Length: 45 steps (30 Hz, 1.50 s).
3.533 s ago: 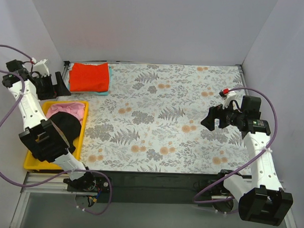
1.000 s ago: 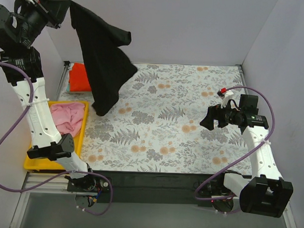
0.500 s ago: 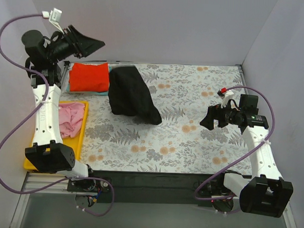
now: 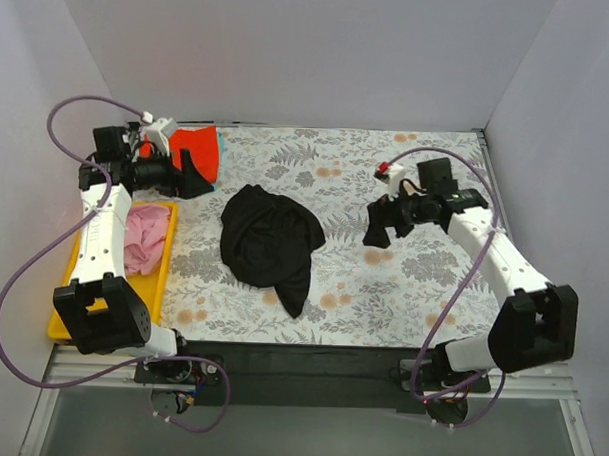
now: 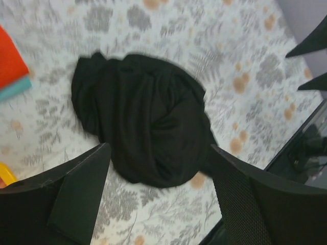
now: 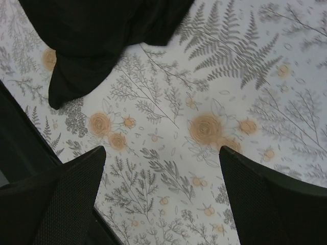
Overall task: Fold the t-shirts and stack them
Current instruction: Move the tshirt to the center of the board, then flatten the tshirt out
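Observation:
The black t-shirt [image 4: 269,242] lies crumpled in a heap on the floral table cloth, left of centre; it also shows in the left wrist view [image 5: 143,117] and in the right wrist view [image 6: 102,35]. A folded red-orange t-shirt [image 4: 199,151] lies at the back left on a teal one [image 5: 14,89]. A pink t-shirt [image 4: 144,237] lies in the yellow tray [image 4: 66,315]. My left gripper [image 4: 193,174] is open and empty, above the table's left edge beside the red-orange shirt. My right gripper [image 4: 378,229] is open and empty, right of the black shirt.
The grey-and-orange floral table cloth [image 4: 402,291] covers the table. White walls close in the back and both sides. The black front edge of the table runs along the bottom.
The left arm lifted the black t-shirt out of the tray, swung it over the table and let it go; it now lies in a heap. The right gripper moved left toward it.

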Motion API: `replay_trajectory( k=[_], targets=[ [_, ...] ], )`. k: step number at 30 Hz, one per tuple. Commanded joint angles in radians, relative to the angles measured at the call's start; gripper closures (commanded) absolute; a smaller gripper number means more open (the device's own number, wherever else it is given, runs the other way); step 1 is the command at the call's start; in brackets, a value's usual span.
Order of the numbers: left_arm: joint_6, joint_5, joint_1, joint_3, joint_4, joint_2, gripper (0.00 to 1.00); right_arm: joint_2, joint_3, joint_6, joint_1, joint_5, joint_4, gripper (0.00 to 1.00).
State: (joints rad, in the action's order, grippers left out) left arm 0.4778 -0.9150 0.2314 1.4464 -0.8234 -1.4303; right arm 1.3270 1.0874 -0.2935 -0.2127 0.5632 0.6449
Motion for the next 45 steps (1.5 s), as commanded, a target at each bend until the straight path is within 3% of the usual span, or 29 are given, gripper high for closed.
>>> replay_trajectory(
  k=[1,8,14,23,34,38,43,45],
  targets=[
    [-0.252,0.097,-0.015,-0.165,-0.132,0.043,0.26,0.136,0.138,-0.018,-0.158,-0.060,-0.005,0.03],
    [-0.388,0.180,-0.112,-0.455,-0.037,0.180,0.30,0.440,0.413,-0.024,-0.310,-0.103,0.001,0.17],
    [-0.455,0.220,-0.332,-0.549,-0.004,0.278,0.26,0.664,0.601,-0.006,-0.323,-0.149,-0.002,0.29],
    [-0.550,0.263,-0.714,-0.665,0.194,0.343,0.22,0.810,0.666,0.042,-0.323,-0.146,-0.014,0.35],
    [-0.929,0.333,-1.017,-0.686,0.283,0.213,0.23,0.864,0.615,0.070,-0.330,-0.079,-0.014,0.49],
    [-1.134,0.358,-1.102,-0.679,0.230,0.145,0.30,0.867,0.603,0.073,-0.329,-0.063,-0.014,0.63],
    [-1.389,0.404,-1.158,-0.686,0.218,0.105,0.39,0.868,0.591,0.080,-0.330,-0.039,-0.013,0.97],
    [-1.473,0.424,-1.173,-0.669,0.193,0.091,0.41,0.867,0.585,0.085,-0.329,-0.036,-0.013,0.99]
  ],
)
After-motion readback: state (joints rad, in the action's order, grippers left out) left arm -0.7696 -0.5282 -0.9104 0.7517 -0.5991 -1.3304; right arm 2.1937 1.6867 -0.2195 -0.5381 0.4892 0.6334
